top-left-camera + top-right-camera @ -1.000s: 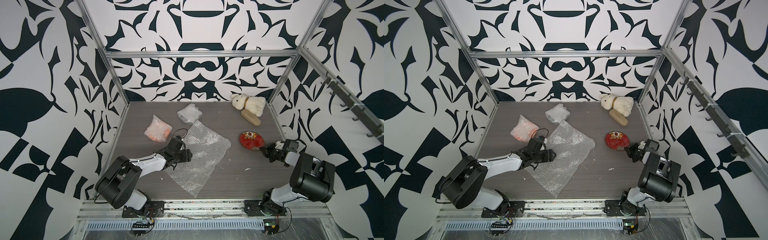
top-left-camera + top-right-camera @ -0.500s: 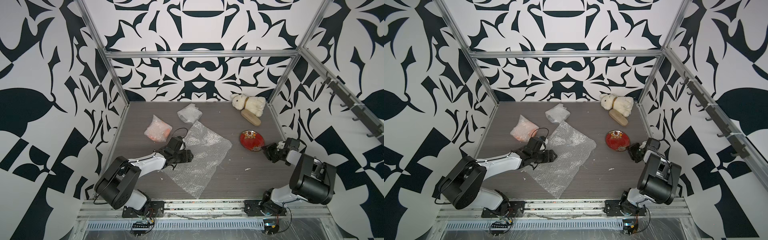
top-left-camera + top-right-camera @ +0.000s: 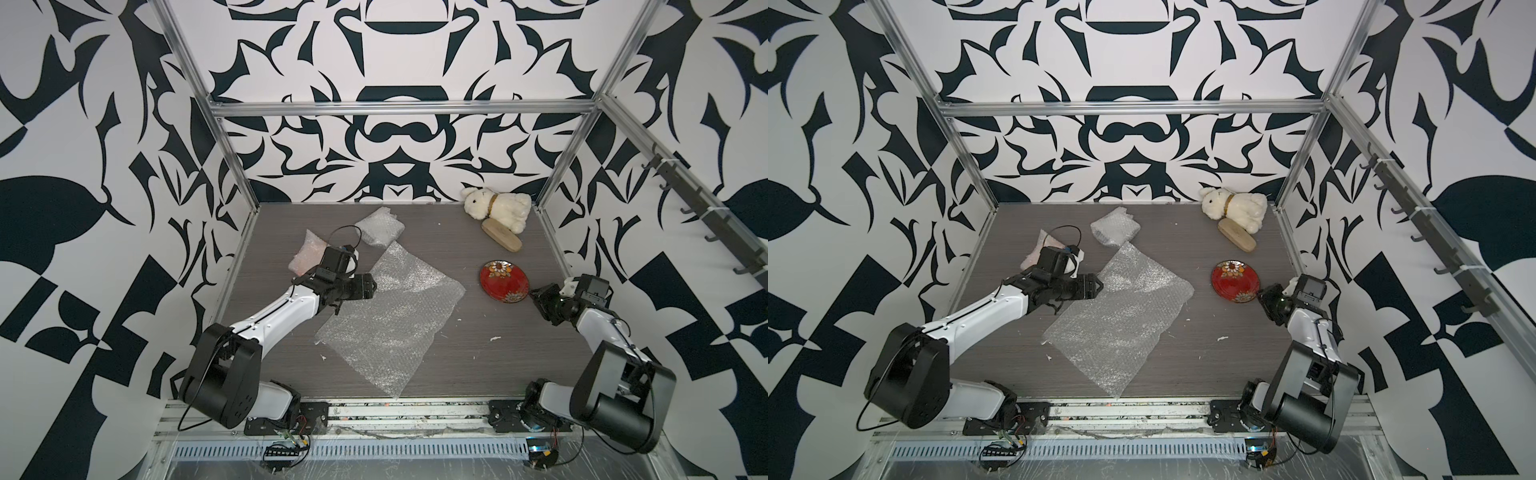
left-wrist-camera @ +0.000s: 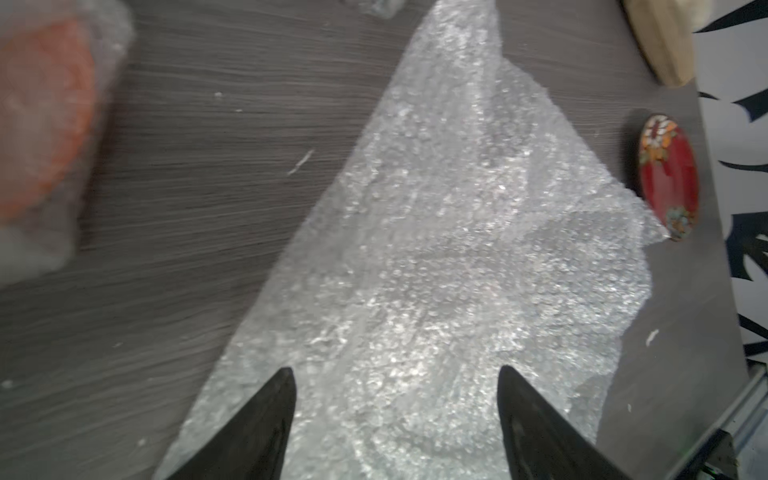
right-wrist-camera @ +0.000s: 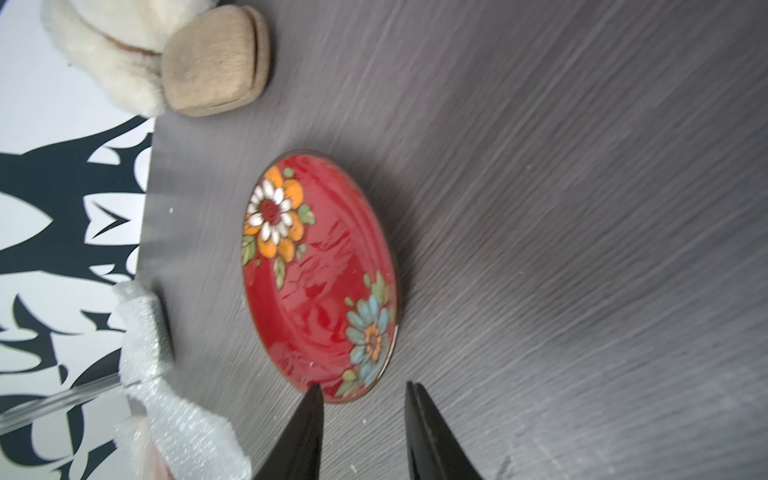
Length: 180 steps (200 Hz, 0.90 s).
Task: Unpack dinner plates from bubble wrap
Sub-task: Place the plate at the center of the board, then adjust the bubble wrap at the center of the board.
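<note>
Red plate (image 3: 504, 281): we found it unwrapped and lying flat on the table (image 3: 478, 365), no longer tilted in the right gripper (image 5: 363, 385), whose jaws had parted just beside its rim. Left gripper (image 4: 395, 369): released, wide over the emptied bubble wrap (image 3: 399, 316). Orange bundle (image 3: 309, 259), whitish bundle (image 3: 380, 227): we judged both outstanding.

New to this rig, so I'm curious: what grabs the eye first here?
The red floral plate lies unwrapped on the right of the table, beyond the open right hand. A large bubble wrap sheet sprawls mid-table, and a white plush rabbit sits in the far right corner.
</note>
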Tool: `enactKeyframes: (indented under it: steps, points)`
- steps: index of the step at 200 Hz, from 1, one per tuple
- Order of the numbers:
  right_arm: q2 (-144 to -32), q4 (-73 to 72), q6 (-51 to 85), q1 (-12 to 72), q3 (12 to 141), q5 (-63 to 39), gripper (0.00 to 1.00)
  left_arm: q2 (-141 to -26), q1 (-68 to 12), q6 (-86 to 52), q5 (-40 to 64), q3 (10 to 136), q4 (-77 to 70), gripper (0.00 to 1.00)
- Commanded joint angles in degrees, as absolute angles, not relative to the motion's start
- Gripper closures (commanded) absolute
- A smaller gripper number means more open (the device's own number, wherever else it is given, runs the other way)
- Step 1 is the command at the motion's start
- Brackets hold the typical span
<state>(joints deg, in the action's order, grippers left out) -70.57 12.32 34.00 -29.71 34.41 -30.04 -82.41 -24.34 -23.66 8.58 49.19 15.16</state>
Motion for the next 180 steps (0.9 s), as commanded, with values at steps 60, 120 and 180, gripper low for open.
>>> enactKeyframes:
  steps: [60, 120, 180]
  points:
    - [-67.49, 8.54, 33.63, -9.56, 36.45, -37.09, 0.63, -88.03, -12.12, -16.42, 15.82, 54.23, 20.22, 0.24]
    - [-79.6, 6.74, 30.44, 11.36, 45.3, -34.87, 0.65, -85.3, -3.36, -20.2, 10.86, 57.44, 20.35, 0.24]
    - [-92.95, 5.21, 32.12, 19.19, 50.86, -29.28, 0.68, -90.47, 3.09, -23.73, 6.99, 60.25, 21.4, 0.19]
